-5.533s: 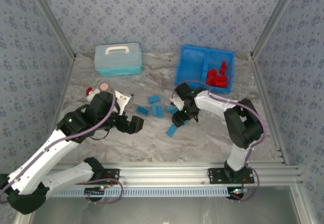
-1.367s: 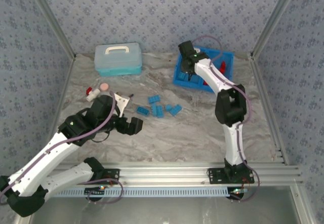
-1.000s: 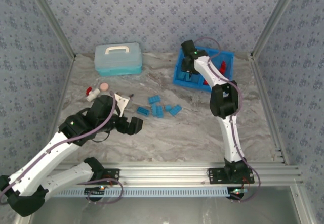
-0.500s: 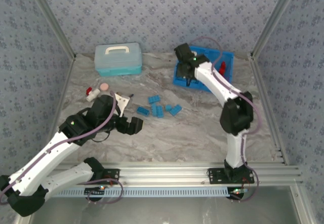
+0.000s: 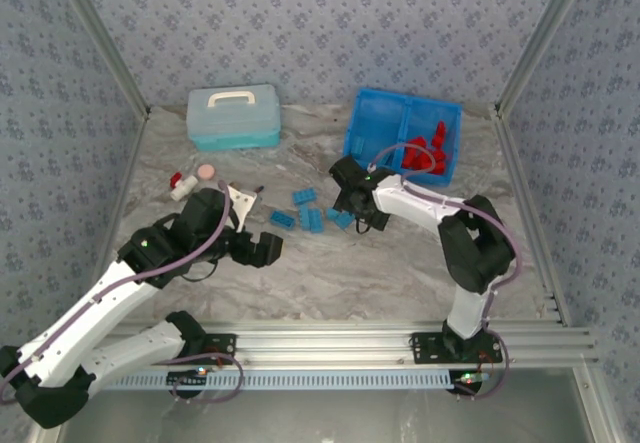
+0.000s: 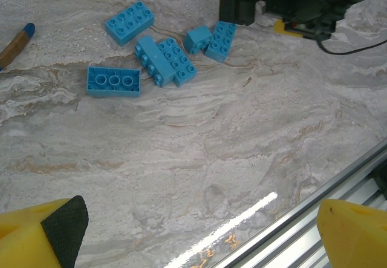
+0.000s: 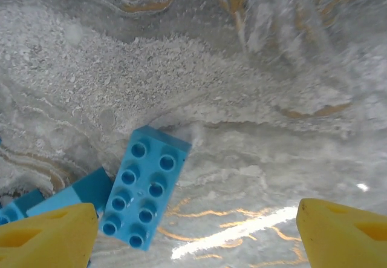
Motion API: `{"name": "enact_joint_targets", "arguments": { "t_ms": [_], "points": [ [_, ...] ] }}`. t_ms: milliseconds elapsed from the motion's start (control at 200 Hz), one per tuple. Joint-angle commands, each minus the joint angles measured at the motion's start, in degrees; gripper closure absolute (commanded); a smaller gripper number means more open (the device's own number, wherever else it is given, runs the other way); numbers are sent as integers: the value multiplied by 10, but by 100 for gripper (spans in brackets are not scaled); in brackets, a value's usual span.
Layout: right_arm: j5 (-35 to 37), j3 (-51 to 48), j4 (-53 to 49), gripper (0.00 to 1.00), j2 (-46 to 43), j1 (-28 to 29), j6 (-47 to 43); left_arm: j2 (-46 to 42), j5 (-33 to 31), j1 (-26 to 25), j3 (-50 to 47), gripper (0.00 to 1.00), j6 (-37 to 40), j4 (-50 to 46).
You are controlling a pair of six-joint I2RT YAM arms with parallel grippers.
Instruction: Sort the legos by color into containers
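Several light blue legos [image 5: 306, 209] lie in a loose cluster mid-table, also seen from the left wrist [image 6: 166, 62]. Red legos [image 5: 428, 153] are piled in the right compartment of the bright blue tray [image 5: 378, 131], whose two compartments are the containers. My right gripper [image 5: 360, 213] hovers low over the cluster's right end, open. In its wrist view a 2x4 blue brick [image 7: 145, 186] lies flat on the marble just inside the left finger [image 7: 45, 238], and the right gripper [image 7: 193, 235] holds nothing. My left gripper [image 5: 262, 248] is open over bare table left of the cluster, with the left gripper [image 6: 199, 232] empty.
A pale turquoise case with a white handle [image 5: 233, 116] stands at the back left. A red-and-white capped item [image 5: 180, 183] and a pink disc [image 5: 205, 172] lie near the left arm. The aluminium rail [image 5: 330, 343] bounds the near edge.
The right arm swung from over the tray's left compartment back down to the blue bricks on the table, and its jaws opened wide. The left arm stayed put.
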Motion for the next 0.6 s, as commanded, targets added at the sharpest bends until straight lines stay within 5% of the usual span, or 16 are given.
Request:
{"name": "enact_joint_targets", "arguments": {
  "t_ms": [0, 295, 470, 600],
  "points": [
    [-25, 24, 20, 12, 32, 1, 57, -12, 6, -2, -4, 1, -1, 6],
    [-38, 60, -3, 18, 101, 7, 73, -21, -2, -2, -6, 1, 2, -2],
    [-39, 42, -1, 49, 97, 13, 81, -25, -5, -1, -6, 1, 3, -6],
    [-32, 31, -5, 62, 85, 11, 83, -26, -5, -2, -7, 1, 0, -5]
  ]
}}
